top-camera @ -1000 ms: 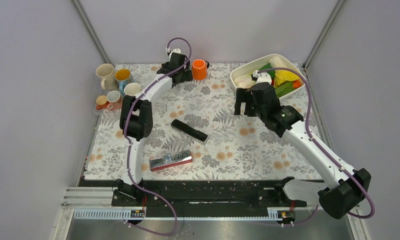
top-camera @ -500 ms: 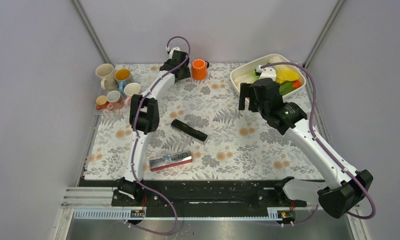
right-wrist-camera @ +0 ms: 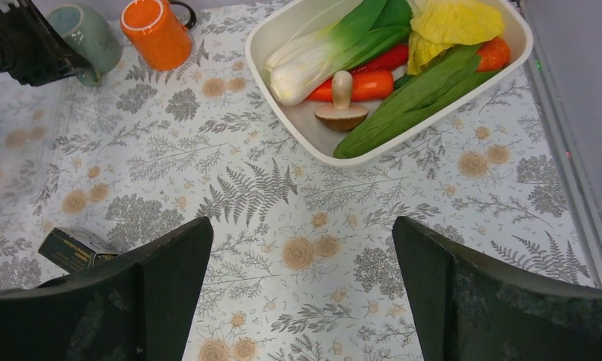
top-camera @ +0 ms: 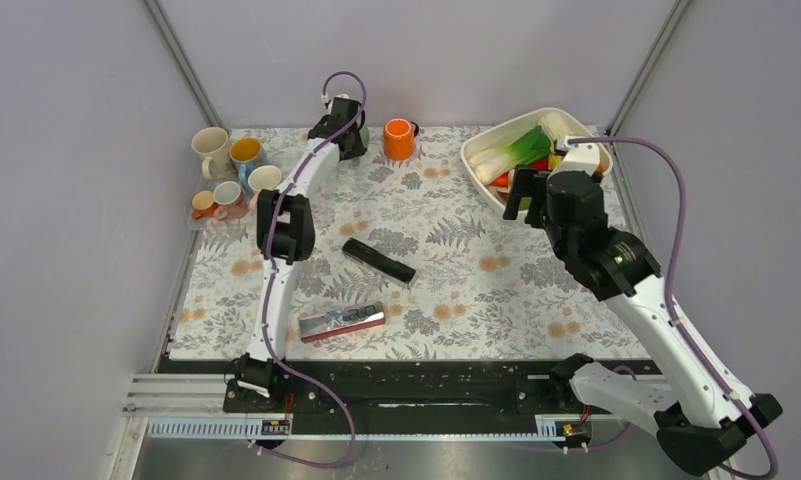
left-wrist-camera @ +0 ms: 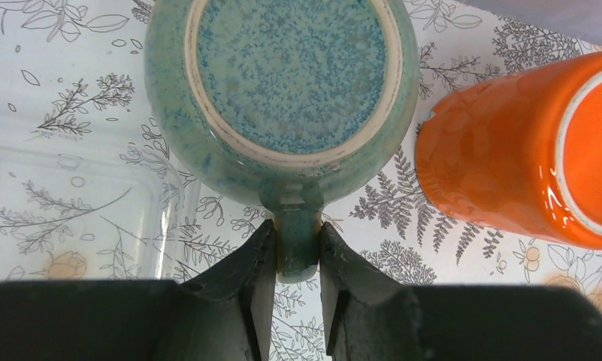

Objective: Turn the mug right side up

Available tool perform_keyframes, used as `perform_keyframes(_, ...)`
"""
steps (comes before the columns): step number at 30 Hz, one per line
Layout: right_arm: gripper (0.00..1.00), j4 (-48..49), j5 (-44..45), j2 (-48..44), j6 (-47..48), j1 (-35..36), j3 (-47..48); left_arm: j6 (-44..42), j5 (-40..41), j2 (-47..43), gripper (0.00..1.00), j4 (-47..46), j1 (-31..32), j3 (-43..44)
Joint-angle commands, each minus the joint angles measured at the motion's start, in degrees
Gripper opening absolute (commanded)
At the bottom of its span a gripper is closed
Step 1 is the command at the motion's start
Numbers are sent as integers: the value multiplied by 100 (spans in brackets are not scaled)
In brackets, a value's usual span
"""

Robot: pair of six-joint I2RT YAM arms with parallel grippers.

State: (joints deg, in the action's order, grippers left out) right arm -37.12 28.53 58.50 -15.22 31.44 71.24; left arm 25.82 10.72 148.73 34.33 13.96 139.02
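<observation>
Left wrist: teal mug is base-up, showing a round speckled blue-green glaze with a pale bare foot ring. Its handle points at the camera. The left gripper is pinched closed on that handle, a black finger flat against each side.

The mug sits at the far edge of the desk, left of centre. It is just left of a glossy orange mug; there's a narrow gap and they don't touch. The overhead view hides the teal mug under the arm; the right wrist view shows it at.

The right gripper is spread wide and holds nothing, hanging above the desk near a white oval tub. The tub holds bok choy, a red pepper, a mushroom and yellow leaves.

The desk is covered in a cloth with grey fern and tan flower print. A matte black box lies mid-desk, with a shiny foil packet nearer the bases. A cluster of small mugs stands far left. Plain grey walls enclose three sides.
</observation>
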Motion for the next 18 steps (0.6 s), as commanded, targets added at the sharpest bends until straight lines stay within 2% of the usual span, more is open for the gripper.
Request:
perform_keyframes(1, 99, 88, 610, -531, -11, -24, -194, -137, -428, -100, 0, 146, 1, -79)
perform_keyframes(5, 99, 210, 805, -862, 28, -33, -423, -221, -732, -679, 0, -123, 17, -1242)
perform_keyframes(8, 99, 288, 837, -957, 121, -33, -479, -398, -1018, -1177, 0, -98, 77, -1724)
perform_keyframes(16, 100, 489, 537, -1200, 104, -33, -718, -812, -1254, -2599, 1, -102, 251, -3830)
perform_keyframes(18, 99, 593, 507, -1381, 72, -33, -873, -851, -1277, -2713, 16, -23, 285, -4187)
